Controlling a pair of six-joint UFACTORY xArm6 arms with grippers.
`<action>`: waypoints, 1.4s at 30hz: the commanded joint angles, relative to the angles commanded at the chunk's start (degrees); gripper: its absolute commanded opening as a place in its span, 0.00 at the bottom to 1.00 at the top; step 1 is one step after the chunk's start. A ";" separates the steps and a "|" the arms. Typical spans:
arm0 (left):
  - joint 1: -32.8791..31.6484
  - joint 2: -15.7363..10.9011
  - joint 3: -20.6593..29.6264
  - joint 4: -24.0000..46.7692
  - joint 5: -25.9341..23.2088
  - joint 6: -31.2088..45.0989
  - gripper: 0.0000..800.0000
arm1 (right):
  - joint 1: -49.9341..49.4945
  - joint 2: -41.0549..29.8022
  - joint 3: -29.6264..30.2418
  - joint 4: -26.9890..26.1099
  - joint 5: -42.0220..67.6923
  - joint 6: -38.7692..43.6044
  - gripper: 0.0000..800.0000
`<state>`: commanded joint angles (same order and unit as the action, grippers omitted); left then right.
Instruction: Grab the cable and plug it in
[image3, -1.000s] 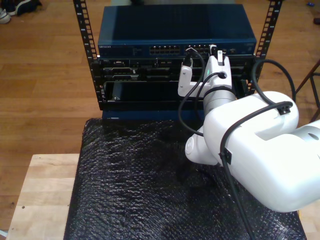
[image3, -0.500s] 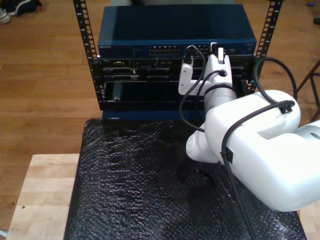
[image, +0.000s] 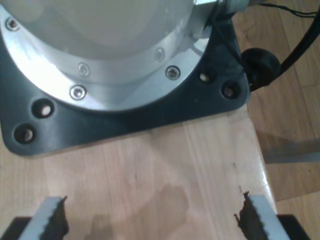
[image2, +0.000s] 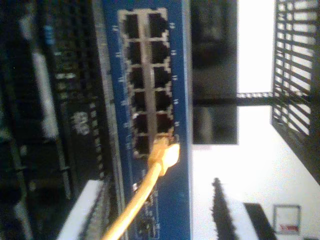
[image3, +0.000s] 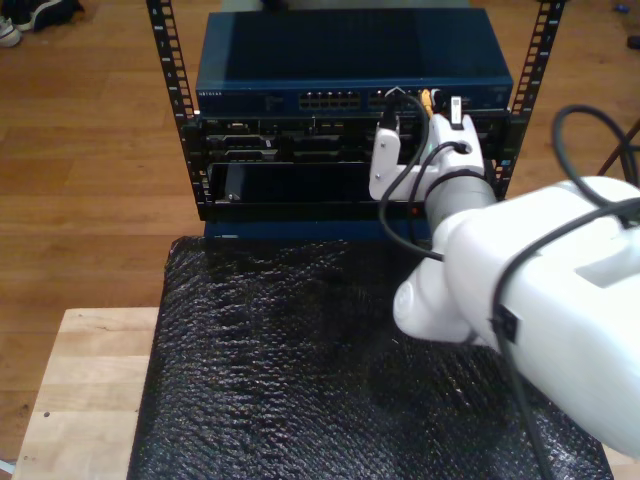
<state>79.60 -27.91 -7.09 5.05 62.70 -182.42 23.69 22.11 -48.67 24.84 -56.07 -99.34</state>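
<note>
Holding: I cannot tell whether my second gripper (image3: 430, 108) grips anything; its jaws sit at the switch (image3: 250, 75) face
Cable (image2: 150, 180): orange, its plug (image2: 164, 154) seated at a port in the block of ports (image2: 147, 80) on the blue switch (image2: 177, 210); the cord runs off toward the camera
Cable, exterior view: an orange bit (image3: 427, 99) at the ports on the right
First gripper (image: 150, 220): jaws spread wide, empty, over a wooden table (image: 165, 170) beside a black base plate (image: 125, 115)
Mat (image3: 280, 370): black, before the rack (image3: 200, 170)
</note>
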 joint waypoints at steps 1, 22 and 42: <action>0.00 0.00 0.00 0.00 0.00 0.00 1.00 | 0.00 -1.49 0.97 -0.35 1.93 0.00 0.71; 0.00 0.00 0.00 0.00 0.00 0.00 1.00 | -16.53 -24.97 10.29 -4.40 51.43 -14.95 0.91; 0.00 0.00 0.00 0.00 0.00 0.00 1.00 | -53.27 -35.52 11.16 -8.79 81.85 -34.37 1.00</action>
<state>79.60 -27.91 -7.09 5.05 62.70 -182.42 -29.58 -13.41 -37.51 16.04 25.78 -133.71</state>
